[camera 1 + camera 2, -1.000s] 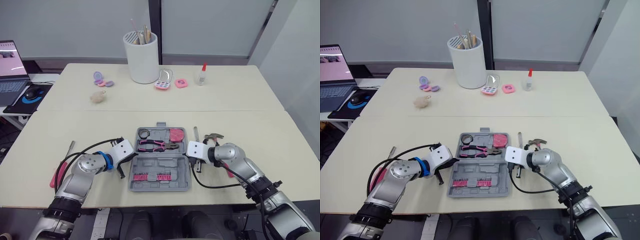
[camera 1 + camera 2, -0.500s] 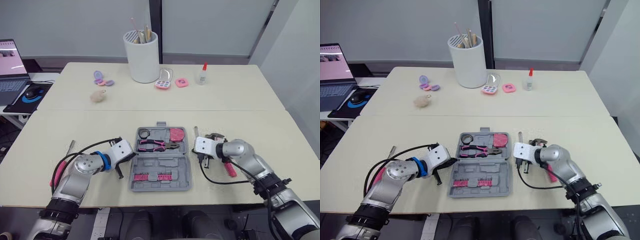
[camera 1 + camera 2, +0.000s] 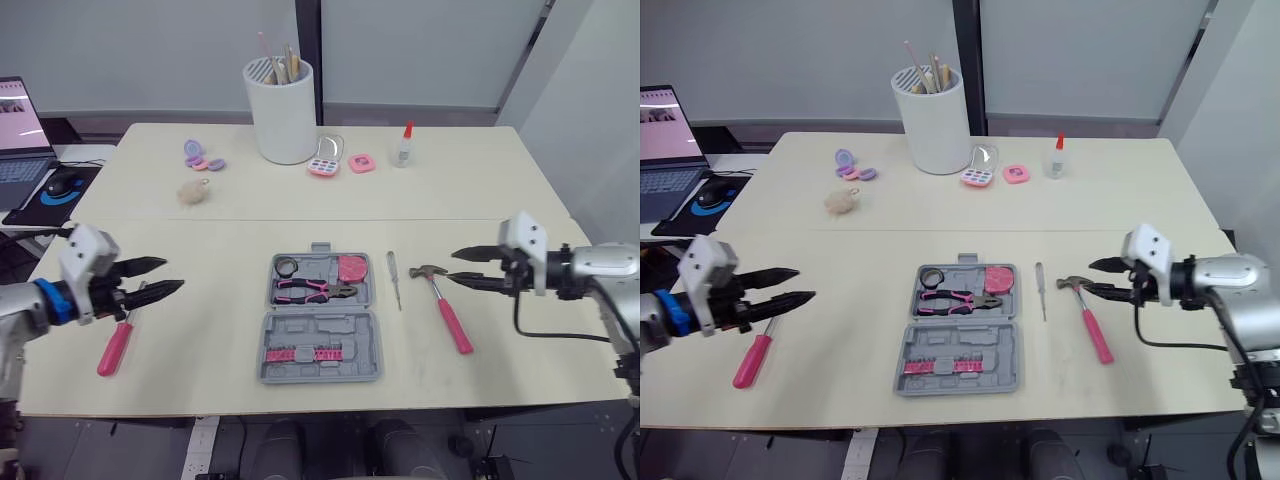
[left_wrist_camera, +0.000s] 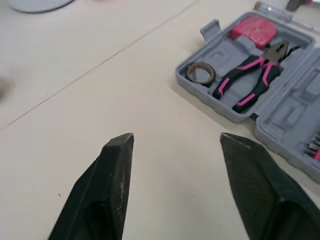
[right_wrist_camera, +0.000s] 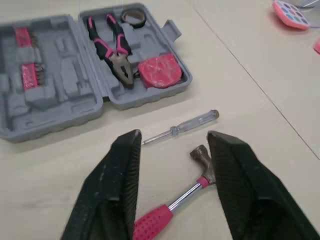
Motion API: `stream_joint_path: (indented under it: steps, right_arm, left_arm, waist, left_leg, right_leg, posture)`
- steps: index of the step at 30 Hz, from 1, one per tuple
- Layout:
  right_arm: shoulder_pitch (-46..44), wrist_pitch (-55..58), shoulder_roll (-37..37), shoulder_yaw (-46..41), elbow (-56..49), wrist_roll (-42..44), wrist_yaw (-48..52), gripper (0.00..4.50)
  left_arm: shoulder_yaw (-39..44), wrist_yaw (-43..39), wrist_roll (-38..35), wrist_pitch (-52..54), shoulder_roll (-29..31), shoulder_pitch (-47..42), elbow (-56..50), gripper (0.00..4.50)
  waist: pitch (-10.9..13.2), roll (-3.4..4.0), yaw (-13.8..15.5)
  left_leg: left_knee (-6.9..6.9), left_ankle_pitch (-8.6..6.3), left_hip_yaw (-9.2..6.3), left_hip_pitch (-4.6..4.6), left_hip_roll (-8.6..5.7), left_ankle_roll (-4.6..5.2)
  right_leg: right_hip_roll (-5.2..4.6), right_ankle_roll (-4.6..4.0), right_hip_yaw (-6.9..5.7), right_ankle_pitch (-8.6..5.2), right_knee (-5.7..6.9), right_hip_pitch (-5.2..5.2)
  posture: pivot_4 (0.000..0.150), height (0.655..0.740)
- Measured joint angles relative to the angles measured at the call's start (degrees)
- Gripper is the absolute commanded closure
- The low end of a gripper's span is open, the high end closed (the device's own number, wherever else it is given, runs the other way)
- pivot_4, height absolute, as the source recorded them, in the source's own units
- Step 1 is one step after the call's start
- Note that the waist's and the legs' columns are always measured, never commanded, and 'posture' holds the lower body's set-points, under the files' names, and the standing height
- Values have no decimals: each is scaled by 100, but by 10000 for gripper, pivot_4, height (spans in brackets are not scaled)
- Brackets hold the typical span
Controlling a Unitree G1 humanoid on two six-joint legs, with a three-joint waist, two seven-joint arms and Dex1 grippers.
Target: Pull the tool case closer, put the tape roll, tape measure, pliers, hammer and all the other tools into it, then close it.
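Well, my left fingers [image 4: 117, 170] stand wide apart with nothing between them, and my right fingers [image 5: 125, 170] are just as wide and just as empty. The left gripper [image 3: 172, 274] hovers off the left side of the tool case [image 3: 320, 330], above the bare tabletop [image 3: 220, 330]. A pink-handled screwdriver [image 3: 115, 345] lies just under and beyond it, farther from the case. The right gripper [image 3: 453, 266] hangs to the right of the case, just past the head of the hammer [image 3: 450, 312]. A slim test screwdriver [image 3: 394, 280] lies between the hammer and the case.

The case lies open and flat (near enough to me, I judge). The tape roll [image 3: 288, 266], pliers [image 3: 312, 290] and tape measure [image 3: 352, 269] sit in its far half, and a row of bits [image 3: 300, 354] sits in its near half.

So I take the step in hand to be loading what is left outside: the hammer and the two screwdrivers. Next I'd want the right gripper to come down across the hammer's pink handle, straddling it, then carry it to a free recess. Closing comes last.
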Motion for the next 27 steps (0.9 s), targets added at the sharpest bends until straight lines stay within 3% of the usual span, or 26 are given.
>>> stream_joint_path:
  steps: [2, 4, 9, 14, 27]
  right_arm:
    - [96, 209, -348, -340, 205, 131, 71, 7226]
    - [137, 383, -600, -697, 400, 275, 105, 285]
    - [425, 208, -765, -1140, 1100, 290, 69, 285]
    - [692, -112, -774, -1226, 1449, 228, -16, 285]
    - [576, -260, -769, -1041, 1529, 186, -217, 285]
  left_arm:
    - [314, -147, -75, 151, 290, 31, 556, 650]
    - [543, -309, -113, 214, 589, -21, 1107, 0]
    - [733, -503, 51, -268, 1129, -270, 2830, 0]
    - [724, -561, 312, -935, 1207, -478, 4139, 0]
    - [538, -718, 527, -1186, 1212, -801, 4390, 0]
  waist:
    - [1, 1, 0]
    - [1, 1, 0]
    - [1, 1, -4]
    - [2, 3, -7]
    - [1, 2, -2]
  left_leg:
    - [-2, 0, 4, -2, 0, 1]
    - [-6, 0, 7, -2, 1, 1]
    - [-10, -1, 26, -2, 2, 1]
    - [-11, -1, 43, -1, 5, 2]
    - [-11, -1, 81, -2, 4, 2]
  right_leg:
    - [-1, -1, 1, -1, -1, -6]
    - [-2, -1, 3, -1, -1, -9]
    - [-3, 2, 12, -4, 0, -21]
    - [-4, 3, 17, -5, 2, -26]
    - [-6, -1, 21, -1, 4, -26]
  posture:
    - [1500, 7400]
    - [1500, 7400]
    - [1500, 7400]
    - [1500, 7400]
    - [1500, 7400]
